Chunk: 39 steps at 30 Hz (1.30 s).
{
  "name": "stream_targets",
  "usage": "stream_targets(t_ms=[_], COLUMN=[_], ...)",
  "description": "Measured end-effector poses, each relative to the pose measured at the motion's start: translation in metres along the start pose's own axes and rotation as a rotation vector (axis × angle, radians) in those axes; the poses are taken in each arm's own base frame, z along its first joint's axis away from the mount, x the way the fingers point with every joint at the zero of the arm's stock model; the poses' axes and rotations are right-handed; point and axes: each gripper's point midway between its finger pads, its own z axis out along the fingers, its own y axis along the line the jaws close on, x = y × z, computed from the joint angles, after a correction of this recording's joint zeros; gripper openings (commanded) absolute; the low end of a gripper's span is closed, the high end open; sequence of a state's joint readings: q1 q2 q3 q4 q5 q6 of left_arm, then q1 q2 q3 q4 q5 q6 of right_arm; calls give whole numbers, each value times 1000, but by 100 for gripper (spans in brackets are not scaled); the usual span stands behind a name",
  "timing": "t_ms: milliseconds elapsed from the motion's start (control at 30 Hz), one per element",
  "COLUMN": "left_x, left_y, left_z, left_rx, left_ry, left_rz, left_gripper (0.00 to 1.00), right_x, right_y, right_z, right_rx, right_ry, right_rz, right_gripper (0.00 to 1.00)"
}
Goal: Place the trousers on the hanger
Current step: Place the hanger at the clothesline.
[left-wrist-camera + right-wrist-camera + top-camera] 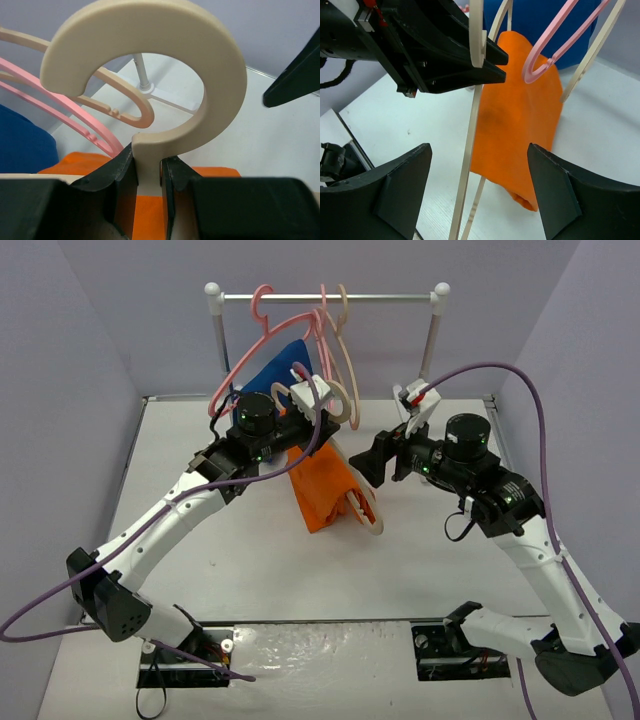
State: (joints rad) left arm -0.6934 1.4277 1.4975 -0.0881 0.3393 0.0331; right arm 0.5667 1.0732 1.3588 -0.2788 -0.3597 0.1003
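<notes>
Your left fingers (116, 175) clench the hanger (222, 65) by its neck so the draped trousers (520, 115) lift with it, while your right fingers (555, 195) stand spread, empty.

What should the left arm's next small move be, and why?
Probably move the left gripper, shut on the hanger neck, toward the right gripper to hand the hanger over: the trousers drape from the hanger, and their lower end hangs free above the table. The right gripper is open, holding nothing.
</notes>
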Motion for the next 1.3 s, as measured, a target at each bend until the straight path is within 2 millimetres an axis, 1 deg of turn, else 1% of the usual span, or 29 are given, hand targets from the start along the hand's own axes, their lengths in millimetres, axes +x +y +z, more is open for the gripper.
stream_targets(t_ms=[100,167,233,367,500,600,667,767,867,933,1000,1067,1133,1167,1200,1233,1267,1300], left_x=[4,2,-4,-21,-34,-37,-37,-37,-39,-39,-41,-42,-42,-42,-43,-43,-43,-43], left_y=[-5,-8,-9,-9,-9,-11,-13,-17,-20,-23,-25,-25,-26,-27,-27,-28,-29,-30], left_z=[8,12,16,22,21,21,21,22,23,24,24,24,24,24,24,24,24,23], left_rx=[6,9,4,-11,-30,-33,-30,-20,-8,1,6,10,12,14,14,17,19,22], left_ry=[27,35,37,25,5,-1,1,1,-10,-16,-21,-25,-32,-36,-43,-49,-56,-64], left_rz=[5,6,7,11,14,14,14,9,6,6,7,8,7,5,6,7,7,6], left_gripper=[0,0,0,0,0,0,0,0,0,0,0,0,0,1,6,8,13,24], right_x=[11,19,22,15,6,5,8,13,17,18,18,17,16,16,16,16,16,16], right_y=[-1,1,5,11,9,4,2,-2,-3,-4,-6,-9,-13,-15,-16,-16,-16,-16], right_z=[10,15,18,20,19,20,21,24,27,29,29,28,26,25,25,24,22,20], right_rx=[-3,-10,-15,-12,19,50,66,78,82,86,97,114,138,150,153,157,160,162], right_ry=[48,76,96,89,67,69,79,101,115,120,120,118,116,116,116,117,117,119], right_rz=[-2,-5,-15,-43,-65,-77,-83,-87,-87,-87,-88,-88,-86,-85,-85,-86,-86,-85], right_gripper=[70,68,66,61,57,50,44,38,35,28,10,0,0,0,0,0,0,0])
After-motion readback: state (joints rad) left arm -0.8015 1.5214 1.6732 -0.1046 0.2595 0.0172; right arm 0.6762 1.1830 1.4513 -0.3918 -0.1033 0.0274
